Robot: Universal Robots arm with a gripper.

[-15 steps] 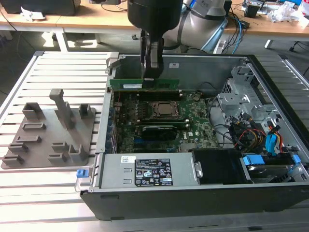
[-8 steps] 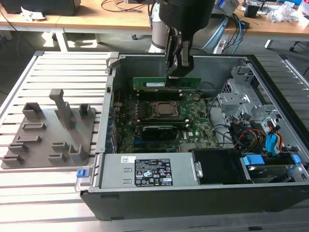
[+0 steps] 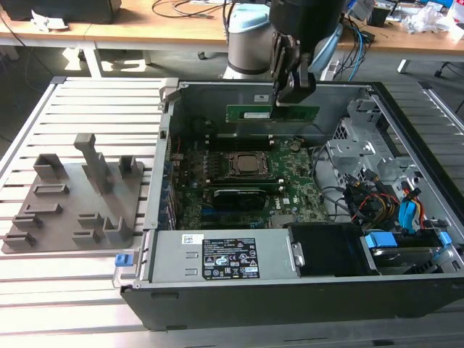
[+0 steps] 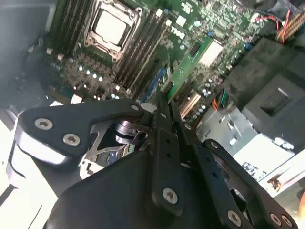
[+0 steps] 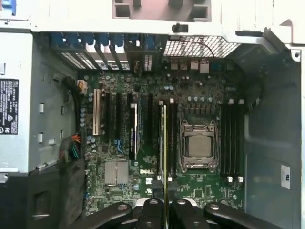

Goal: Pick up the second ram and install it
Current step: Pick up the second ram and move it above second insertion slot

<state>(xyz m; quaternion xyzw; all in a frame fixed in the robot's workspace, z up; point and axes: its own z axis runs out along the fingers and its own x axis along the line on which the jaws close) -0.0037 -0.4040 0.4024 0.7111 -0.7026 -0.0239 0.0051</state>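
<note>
Carry step, by my reading: second ram (image 3: 254,114) is off the grey holder tray (image 3: 72,210) and in the air, not yet seated. You have it pinched along its top edge in the gripper (image 3: 286,100), jaws drawn nearly together with just the board's thickness between them.

It hangs level, long edge down. In the exterior view it sits at 12 o'clock from the processor socket (image 3: 249,165), clear above the motherboard (image 3: 297,199). The tray lies well apart, at 9 o'clock of the case (image 3: 290,304).

In the first wrist view the second ram (image 5: 165,143) shows edge-on, running along the memory slots (image 5: 170,138) just beside the socket.

Next move, as I judge it, calls for that edge parallel and square over an empty slot before any press.
</note>
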